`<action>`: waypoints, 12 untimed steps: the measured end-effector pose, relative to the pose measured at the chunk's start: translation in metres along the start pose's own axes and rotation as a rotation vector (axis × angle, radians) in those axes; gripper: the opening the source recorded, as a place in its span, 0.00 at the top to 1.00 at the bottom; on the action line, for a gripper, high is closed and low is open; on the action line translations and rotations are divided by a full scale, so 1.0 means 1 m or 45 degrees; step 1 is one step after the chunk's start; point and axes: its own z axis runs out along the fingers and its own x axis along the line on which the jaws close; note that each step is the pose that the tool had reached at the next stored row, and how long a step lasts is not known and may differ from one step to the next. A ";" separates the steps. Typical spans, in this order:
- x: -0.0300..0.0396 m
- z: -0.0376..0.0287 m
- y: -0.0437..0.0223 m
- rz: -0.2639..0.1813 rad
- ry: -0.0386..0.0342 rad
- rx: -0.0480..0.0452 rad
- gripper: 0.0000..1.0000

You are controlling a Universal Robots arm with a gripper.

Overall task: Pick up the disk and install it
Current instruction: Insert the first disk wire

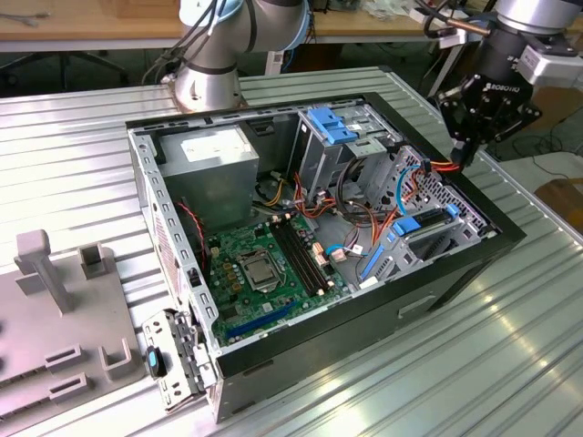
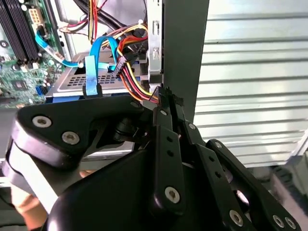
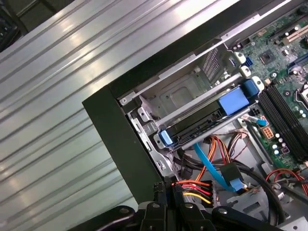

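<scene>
A ribbed metal counter point(image 1: 510, 364) holds an open computer case point(image 1: 364, 337). The disk point(image 3: 199, 124) sits in a bay at the case's corner. Over the case's rim there, the tool point(image 1: 462, 157) has its fingers closed on a plug point(image 3: 192, 186) with coloured wires.

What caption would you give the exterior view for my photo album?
Robot arm's pincer pinching a coloured wire bundle above the open computer case on a ribbed metal table.
</scene>
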 end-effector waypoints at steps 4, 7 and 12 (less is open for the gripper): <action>0.0000 0.0000 0.0000 0.079 -0.0043 -0.011 0.83; 0.0000 0.0000 0.0000 0.167 -0.0089 -0.022 0.83; 0.0000 -0.0001 0.0000 0.300 -0.0157 -0.040 0.83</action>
